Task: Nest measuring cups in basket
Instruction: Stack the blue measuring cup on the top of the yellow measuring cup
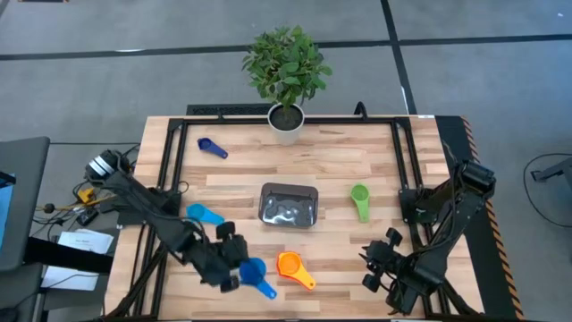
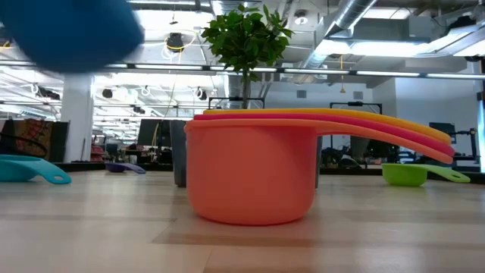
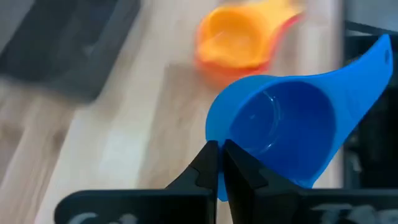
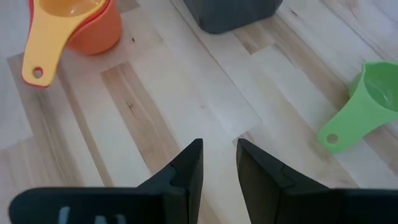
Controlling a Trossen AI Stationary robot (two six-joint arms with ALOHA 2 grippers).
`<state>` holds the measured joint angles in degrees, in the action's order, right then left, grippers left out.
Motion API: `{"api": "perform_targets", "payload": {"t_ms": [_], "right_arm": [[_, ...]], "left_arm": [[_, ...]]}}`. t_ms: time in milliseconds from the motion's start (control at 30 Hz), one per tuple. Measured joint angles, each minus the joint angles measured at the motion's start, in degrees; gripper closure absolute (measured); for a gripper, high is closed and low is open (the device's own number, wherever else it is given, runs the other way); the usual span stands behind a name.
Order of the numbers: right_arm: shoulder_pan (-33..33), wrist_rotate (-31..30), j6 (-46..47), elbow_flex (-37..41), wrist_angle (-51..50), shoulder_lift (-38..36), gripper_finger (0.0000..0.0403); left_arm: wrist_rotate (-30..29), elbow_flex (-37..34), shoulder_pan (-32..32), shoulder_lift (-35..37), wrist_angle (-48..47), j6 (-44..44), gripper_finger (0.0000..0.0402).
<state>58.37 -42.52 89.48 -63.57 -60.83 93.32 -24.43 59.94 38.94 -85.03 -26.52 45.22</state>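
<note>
My left gripper (image 1: 234, 266) is clenched on the rim of the blue measuring cup (image 1: 254, 273), pinching its wall between my two fingers (image 3: 208, 168) near the front edge of the desk (image 1: 340, 165). In the low view this cup (image 2: 72, 30) shows up high, clear of the wood. Just beside it sits a nested stack of orange, red and yellow cups (image 1: 293, 266), resting on the desk with handles fanned out together. The dark grey basket (image 1: 289, 204) lies at the middle of the desk, apart from the stack, and I cannot tell whether anything is in it. A light blue cup (image 1: 205, 215) lies to its left, a dark blue cup (image 1: 212, 148) farther back, and a green cup (image 1: 360, 199) to its right. My right gripper (image 1: 382, 265) waits at the front right, fingers (image 4: 186, 168) parted and grasping nothing. A potted plant (image 1: 286, 76) stands at the back edge.
</note>
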Motion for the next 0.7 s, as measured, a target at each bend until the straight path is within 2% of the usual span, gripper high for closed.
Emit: {"api": "perform_targets", "payload": {"t_ms": [100, 200, 500, 700], "right_arm": [[-0.8, 0.1, 0.0, 0.0, -0.2, 0.0, 0.0283], [-1.8, 0.3, -1.1, 0.0, -0.4, 0.0, 0.0283], [-6.3, 0.6, -4.2, 0.0, -0.1, 0.0, 0.0283], [-7.6, 2.0, -6.1, 0.0, 0.4, 0.0, 0.0283]], "left_arm": [[2.2, -7.3, -1.4, 0.7, 4.9, 3.9, 0.0401], [5.4, -10.4, -2.2, 0.7, 6.9, 7.3, 0.0401], [11.6, -9.3, -2.7, 0.6, 6.6, 7.6, 0.0398], [10.5, -9.3, -2.7, -0.2, 5.2, 9.4, 0.0395]]}}
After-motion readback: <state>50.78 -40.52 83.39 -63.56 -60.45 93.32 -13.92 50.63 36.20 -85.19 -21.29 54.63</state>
